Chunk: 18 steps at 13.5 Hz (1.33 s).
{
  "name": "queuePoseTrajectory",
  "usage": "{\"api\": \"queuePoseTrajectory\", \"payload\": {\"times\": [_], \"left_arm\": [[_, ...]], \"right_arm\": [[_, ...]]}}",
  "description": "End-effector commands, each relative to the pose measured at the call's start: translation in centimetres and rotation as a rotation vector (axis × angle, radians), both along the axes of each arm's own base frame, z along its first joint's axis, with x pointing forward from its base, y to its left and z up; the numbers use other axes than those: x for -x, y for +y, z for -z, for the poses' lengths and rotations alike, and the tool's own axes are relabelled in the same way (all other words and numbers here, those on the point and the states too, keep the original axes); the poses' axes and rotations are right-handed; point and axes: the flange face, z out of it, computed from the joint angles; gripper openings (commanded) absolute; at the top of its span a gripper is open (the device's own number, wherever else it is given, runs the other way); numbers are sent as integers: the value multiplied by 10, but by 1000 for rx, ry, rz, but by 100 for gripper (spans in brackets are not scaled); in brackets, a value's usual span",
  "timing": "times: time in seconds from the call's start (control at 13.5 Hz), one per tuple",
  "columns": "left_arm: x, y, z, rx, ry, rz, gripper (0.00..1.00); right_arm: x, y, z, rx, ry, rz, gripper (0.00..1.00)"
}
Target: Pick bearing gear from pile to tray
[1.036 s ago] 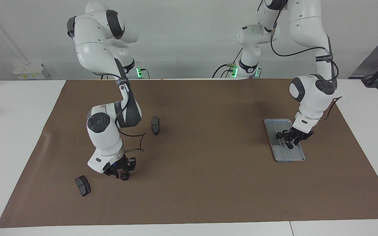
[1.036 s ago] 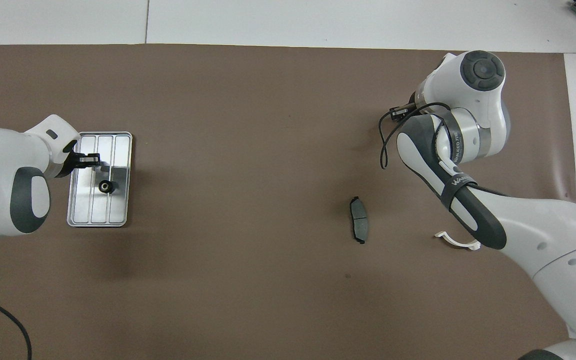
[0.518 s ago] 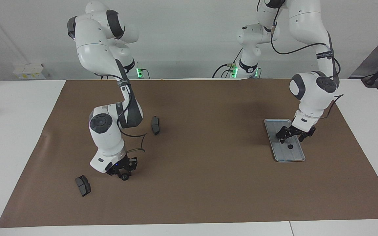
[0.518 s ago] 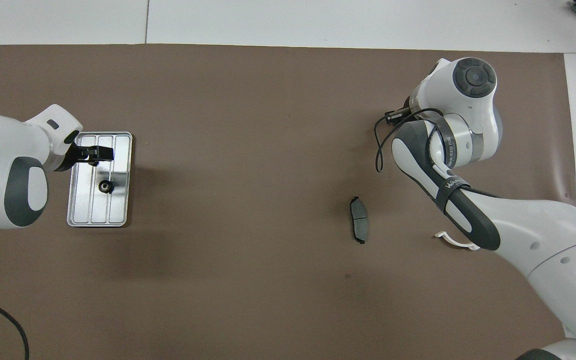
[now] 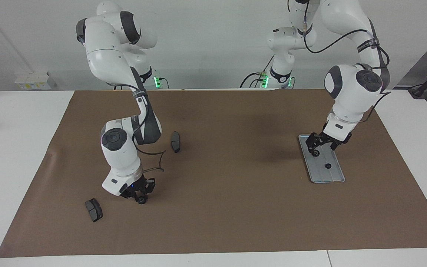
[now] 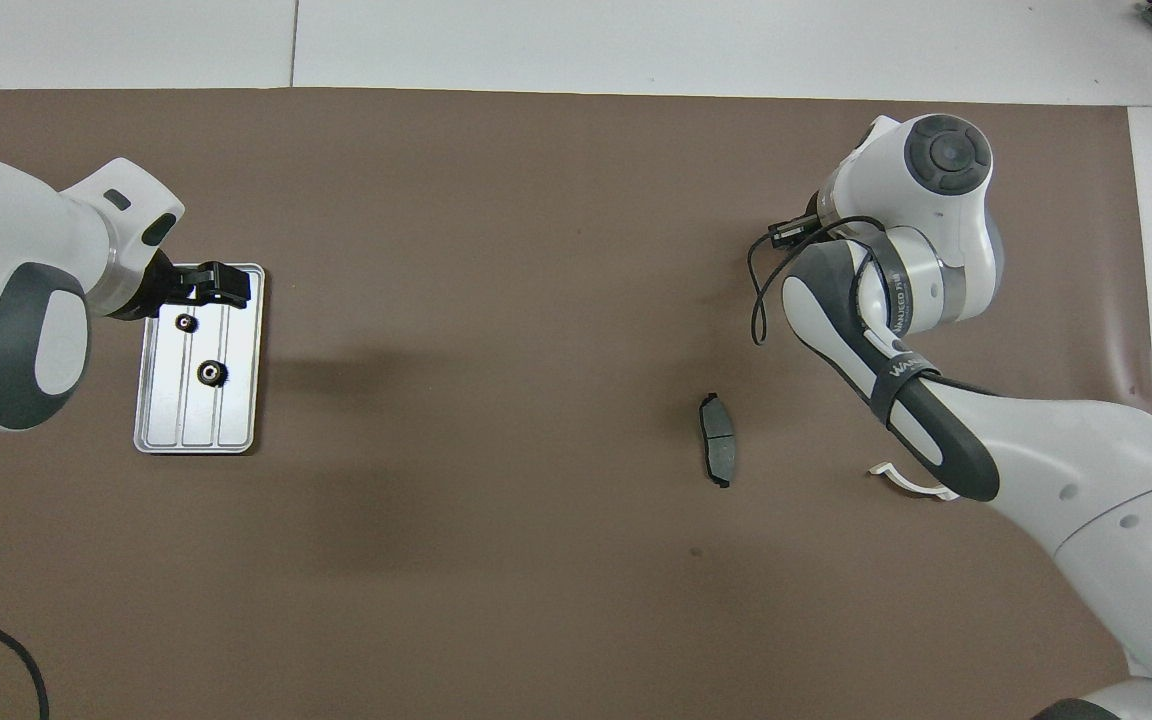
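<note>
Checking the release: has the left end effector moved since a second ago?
Yes. The left end effector has risen and moved toward the far end of the tray, leaving two gears on it.

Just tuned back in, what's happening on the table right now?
Two bearing gears lie in the tray: one mid-tray, another nearer its far end. The left gripper hangs empty above the tray. The right gripper is low over a third gear on the mat, between two brake pads.
</note>
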Motion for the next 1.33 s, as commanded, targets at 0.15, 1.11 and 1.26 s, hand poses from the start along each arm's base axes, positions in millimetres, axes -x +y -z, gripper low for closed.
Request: {"api": "queuePoseTrajectory", "payload": {"times": [0.15,1.11,1.26], "left_arm": [[4,-46,-31,8,26,-46,100],[9,-74,-88,33,61,-49,100],[8,-74,-88,35,55,-48,100]], "right_arm": [[3,73,-34,-10,-73,-131,0],[134,374,-48,-218,-236,-324,3],[159,393,-30,-208,-201,-361,8]]}}
